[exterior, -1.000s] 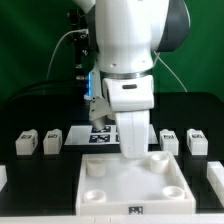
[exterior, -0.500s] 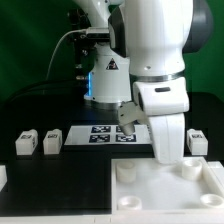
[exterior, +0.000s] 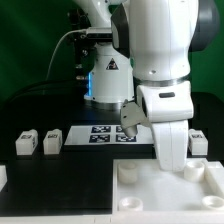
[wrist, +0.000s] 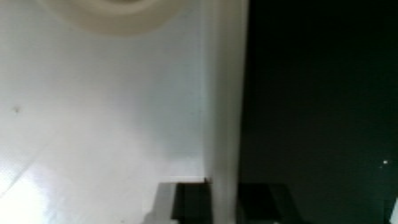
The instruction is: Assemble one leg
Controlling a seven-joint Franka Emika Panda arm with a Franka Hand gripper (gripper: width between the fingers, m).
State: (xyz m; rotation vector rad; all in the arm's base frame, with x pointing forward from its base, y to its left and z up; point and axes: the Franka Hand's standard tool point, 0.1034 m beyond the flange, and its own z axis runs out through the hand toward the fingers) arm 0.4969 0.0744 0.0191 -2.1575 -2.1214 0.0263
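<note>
Sitting loose on the worktop (exterior: 30, 115), none in my tool (wrist: 228, 202): two legs side by side at the exterior view's left, outer leg (exterior: 24, 143) and inner leg (exterior: 52, 142), and a third leg (exterior: 197, 141) at its right. None has moved in the last second. The tool is narrow, fingers (wrist: 189, 205) straddling the rim of the square socket piece (exterior: 155, 190), apparently clamped on it. That piece slid toward the exterior view's right with my arm; there is barely any shift over the last half second. The marker board (exterior: 100, 134) lies beyond it, unchanged.
</note>
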